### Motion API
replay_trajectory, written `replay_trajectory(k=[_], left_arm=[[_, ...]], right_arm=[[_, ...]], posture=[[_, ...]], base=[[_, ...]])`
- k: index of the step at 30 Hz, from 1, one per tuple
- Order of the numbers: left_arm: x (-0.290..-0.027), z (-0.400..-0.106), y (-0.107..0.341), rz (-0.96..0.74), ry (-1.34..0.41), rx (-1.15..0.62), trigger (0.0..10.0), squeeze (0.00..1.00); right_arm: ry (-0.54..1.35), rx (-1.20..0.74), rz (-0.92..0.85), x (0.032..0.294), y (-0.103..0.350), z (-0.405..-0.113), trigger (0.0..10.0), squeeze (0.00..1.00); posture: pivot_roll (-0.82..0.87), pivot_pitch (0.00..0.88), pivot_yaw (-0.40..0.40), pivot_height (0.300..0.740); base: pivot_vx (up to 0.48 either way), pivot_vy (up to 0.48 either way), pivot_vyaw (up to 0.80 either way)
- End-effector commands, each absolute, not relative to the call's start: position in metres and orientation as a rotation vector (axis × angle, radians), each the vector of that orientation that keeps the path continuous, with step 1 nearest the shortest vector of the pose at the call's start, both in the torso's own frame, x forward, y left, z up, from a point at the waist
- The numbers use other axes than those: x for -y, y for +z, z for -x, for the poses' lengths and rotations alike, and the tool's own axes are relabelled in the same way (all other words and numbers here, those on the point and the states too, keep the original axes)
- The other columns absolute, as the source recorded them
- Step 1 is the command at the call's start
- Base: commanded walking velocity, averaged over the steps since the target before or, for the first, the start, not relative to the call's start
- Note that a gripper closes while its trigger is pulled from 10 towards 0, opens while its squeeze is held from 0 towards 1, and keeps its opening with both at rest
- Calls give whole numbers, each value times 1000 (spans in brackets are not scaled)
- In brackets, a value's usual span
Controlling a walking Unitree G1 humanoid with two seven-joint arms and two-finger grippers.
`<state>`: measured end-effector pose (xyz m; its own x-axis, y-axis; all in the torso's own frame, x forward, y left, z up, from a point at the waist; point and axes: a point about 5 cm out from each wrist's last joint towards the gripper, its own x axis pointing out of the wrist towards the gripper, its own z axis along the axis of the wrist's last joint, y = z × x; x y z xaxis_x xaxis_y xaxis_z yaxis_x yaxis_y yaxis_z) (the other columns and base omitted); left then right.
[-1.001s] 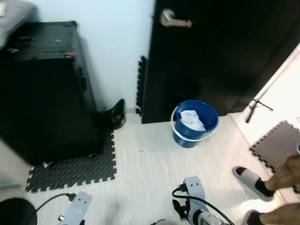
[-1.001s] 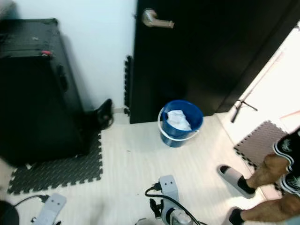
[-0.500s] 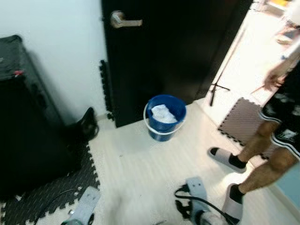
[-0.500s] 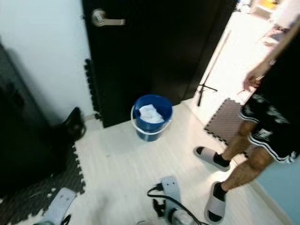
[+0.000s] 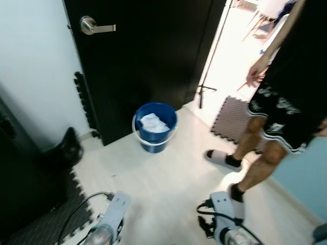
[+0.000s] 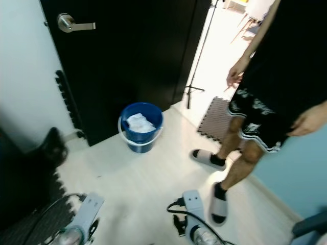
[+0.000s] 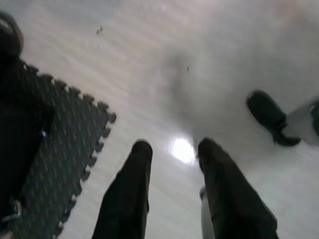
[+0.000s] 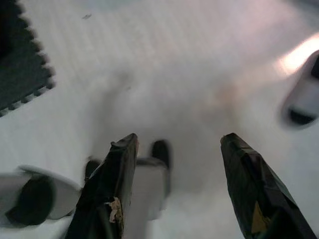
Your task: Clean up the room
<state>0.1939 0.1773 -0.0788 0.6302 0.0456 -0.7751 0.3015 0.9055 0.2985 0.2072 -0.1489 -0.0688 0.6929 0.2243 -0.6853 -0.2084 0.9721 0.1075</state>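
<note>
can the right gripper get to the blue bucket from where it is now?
Probably not yet. The bucket sits by the door, well ahead of the right gripper, which hangs low over bare floor, fingers open. Nothing blocks the way; the robot likely has to walk closer.

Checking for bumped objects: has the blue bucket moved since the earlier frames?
No. The blue bucket sits against the black door as before; the camera turned.

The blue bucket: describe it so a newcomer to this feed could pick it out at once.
Find the black door with the silver lever handle. On the pale floor just at its foot stands the blue bucket, with a white handle hoop and something white crumpled inside. It is the only blue, round container, left of the person's slippered feet.
</note>
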Motion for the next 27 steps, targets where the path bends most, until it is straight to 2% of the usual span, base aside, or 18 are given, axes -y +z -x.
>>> replay_trajectory(k=[1, 11, 27], left_arm=[[-174, -196, -78, -422, -164, -877, 10000, 0], [-187, -199, -74, -420, -155, -854, 10000, 0], [-191, -203, -71, -420, -159, -833, 10000, 0]], right_arm=[[223, -794, -21, 155, -72, -202, 10000, 0], [220, -798, -20, 156, -73, -201, 10000, 0], [220, -795, -17, 156, -72, -202, 10000, 0]], posture=[[-54, 0, 19, 740], [-56, 0, 19, 740], [-55, 0, 19, 740]], base=[[0, 0, -800], [0, 0, -800], [0, 0, -800]])
